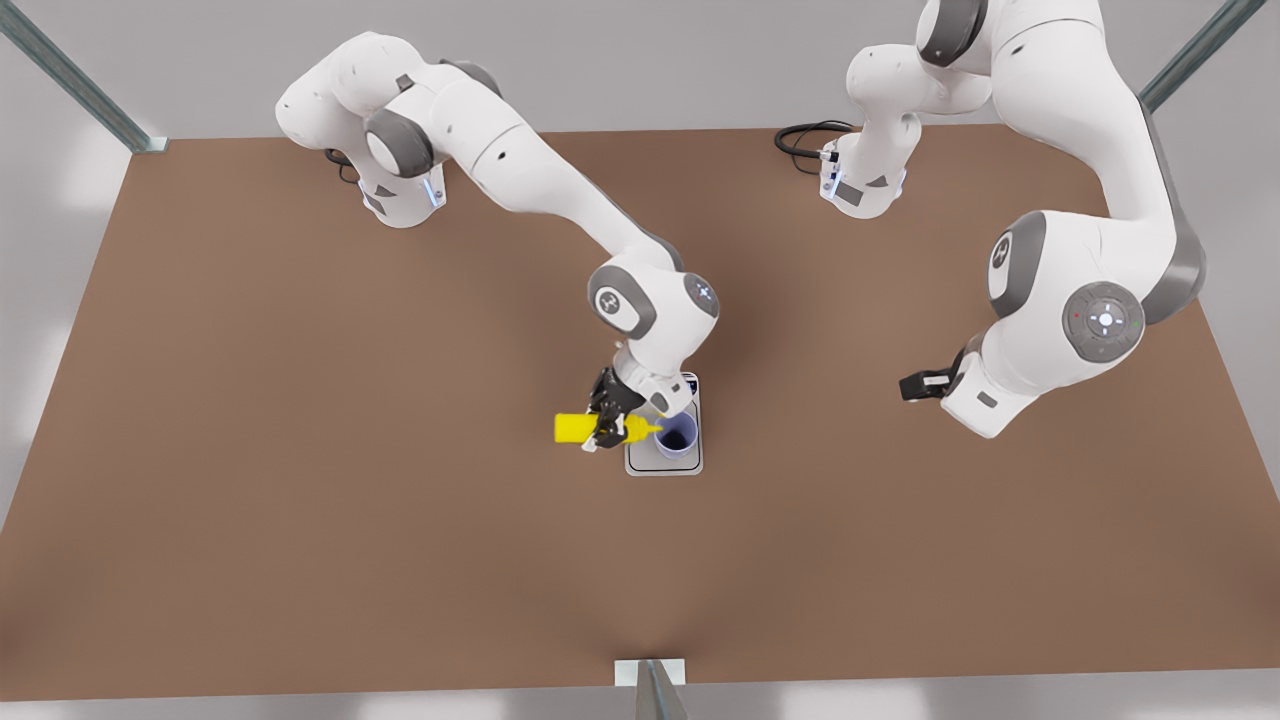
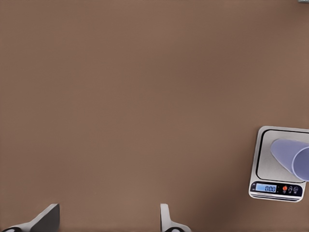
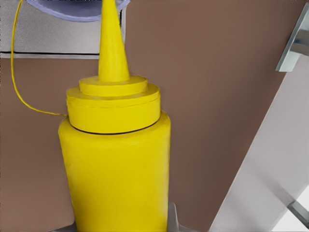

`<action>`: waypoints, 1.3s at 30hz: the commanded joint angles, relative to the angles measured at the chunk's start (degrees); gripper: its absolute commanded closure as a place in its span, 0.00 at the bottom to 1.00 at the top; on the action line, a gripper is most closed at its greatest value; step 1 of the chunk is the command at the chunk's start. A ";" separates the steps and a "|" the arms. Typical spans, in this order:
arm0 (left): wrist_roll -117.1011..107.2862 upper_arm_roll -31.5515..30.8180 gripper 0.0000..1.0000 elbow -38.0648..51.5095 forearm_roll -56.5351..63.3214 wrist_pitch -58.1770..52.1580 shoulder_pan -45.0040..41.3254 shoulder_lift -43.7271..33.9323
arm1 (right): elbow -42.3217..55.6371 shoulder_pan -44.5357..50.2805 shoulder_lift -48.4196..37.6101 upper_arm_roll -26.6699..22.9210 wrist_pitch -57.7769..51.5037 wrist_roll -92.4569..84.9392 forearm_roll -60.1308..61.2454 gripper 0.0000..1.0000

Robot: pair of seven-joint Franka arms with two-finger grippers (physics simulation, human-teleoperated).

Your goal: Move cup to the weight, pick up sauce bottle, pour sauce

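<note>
The lavender-blue cup (image 1: 676,436) stands on the weight (image 1: 664,466), a silver-grey scale near the table's middle. My right gripper (image 1: 608,420) is shut on the yellow sauce bottle (image 1: 575,428) and holds it tipped on its side. The nozzle tip lies over the cup's rim. In the right wrist view the sauce bottle (image 3: 116,164) points its nozzle at the cup (image 3: 72,12) on the weight (image 3: 48,41). My left gripper (image 1: 915,385) waits at the front view's right, open (image 2: 106,223) above bare table. Off to its side sit the cup (image 2: 292,155) and the weight (image 2: 267,153).
The brown table (image 1: 300,450) stretches wide on all sides of the scale. Both arm bases stand at the far edge, with a black cable (image 1: 805,140) beside one. Metal frame posts rise at the far corners and one (image 1: 650,685) at the near edge.
</note>
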 commanded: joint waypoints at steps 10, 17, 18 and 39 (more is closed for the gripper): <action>0.09 0.00 0.00 -0.08 0.01 0.10 0.09 0.10 | -0.14 0.70 0.15 -0.02 -0.07 0.02 -0.08 0.45; 0.09 0.17 0.00 0.00 0.01 -0.07 0.26 0.01 | -2.51 -4.13 -6.17 -0.90 0.54 -0.42 6.59 0.45; 0.09 0.17 0.00 0.00 0.01 0.02 0.26 0.01 | -4.79 -6.32 -8.46 -1.08 3.25 -1.04 11.25 0.45; -2.02 -0.18 0.00 -0.17 3.08 0.28 -0.88 0.62 | -31.43 -42.89 -22.27 -0.90 22.43 -64.66 62.67 0.44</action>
